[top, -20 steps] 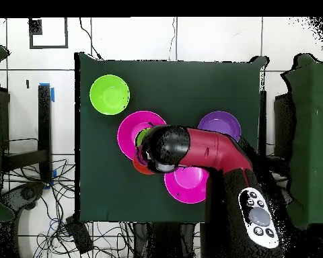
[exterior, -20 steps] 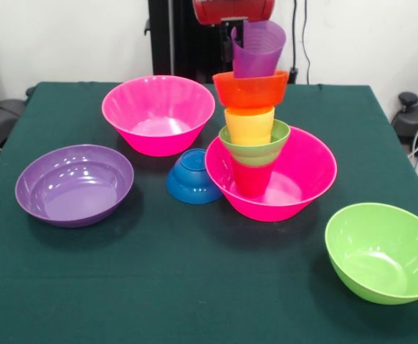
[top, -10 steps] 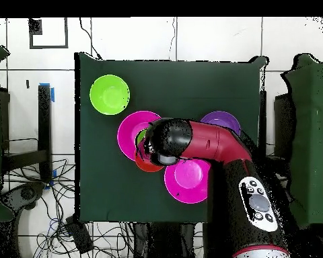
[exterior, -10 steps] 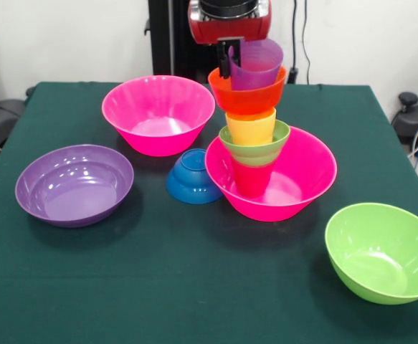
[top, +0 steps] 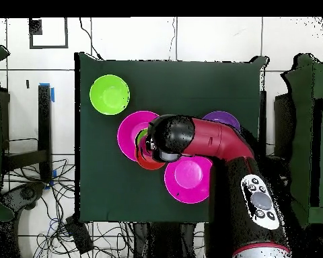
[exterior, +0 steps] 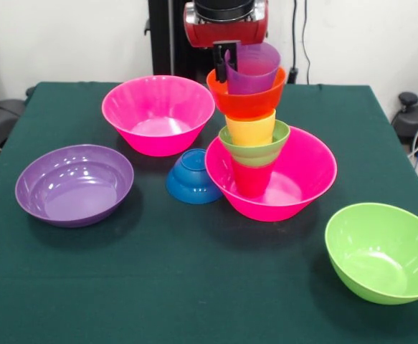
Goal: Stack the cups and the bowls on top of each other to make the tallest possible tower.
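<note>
A tower stands in the right hot pink bowl [exterior: 305, 179]: the red cup [exterior: 252, 179], the small green bowl [exterior: 257, 145], the yellow-orange cup [exterior: 250, 127], the orange bowl [exterior: 246, 99], and the ridged purple cup [exterior: 255, 68] on top. My gripper [exterior: 226, 63] comes down from above, shut on the purple cup's left rim, with one black finger [exterior: 219, 63] showing outside the wall. The purple cup sits tilted inside the orange bowl. In the overhead view the arm's head [top: 169, 138] hides most of the tower; only the orange bowl's edge [top: 145, 162], parts of the small green bowl and the purple cup, and the pink bowl [top: 128, 134] show.
A second hot pink bowl [exterior: 158, 113] stands at the back left. The wide purple bowl [exterior: 74, 184] is at the left, and the small blue bowl [exterior: 193, 177] leans beside the tower's bowl. The lime green bowl [exterior: 381, 251] is at the front right. The robot's pedestal stands behind the tower.
The gripper has come down and shifted a little left with the purple cup. The cup has gone from above the orange bowl to sitting inside it.
</note>
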Robot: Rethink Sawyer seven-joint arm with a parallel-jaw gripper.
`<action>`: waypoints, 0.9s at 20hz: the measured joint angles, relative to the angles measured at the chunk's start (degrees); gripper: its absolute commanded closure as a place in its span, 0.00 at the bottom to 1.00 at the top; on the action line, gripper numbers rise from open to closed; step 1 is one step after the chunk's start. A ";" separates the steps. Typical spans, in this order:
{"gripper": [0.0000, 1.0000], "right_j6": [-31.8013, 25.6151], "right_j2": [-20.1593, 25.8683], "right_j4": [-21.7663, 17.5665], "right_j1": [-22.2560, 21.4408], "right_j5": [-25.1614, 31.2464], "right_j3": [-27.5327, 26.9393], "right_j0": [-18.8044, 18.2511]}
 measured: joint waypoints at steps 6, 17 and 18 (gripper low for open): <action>1.00 0.00 -0.19 0.04 -0.01 0.01 -0.16 0.18; 1.00 0.00 -0.47 0.69 -0.01 0.00 -1.65 0.85; 1.00 0.00 -0.50 0.70 -0.02 0.00 -1.69 0.89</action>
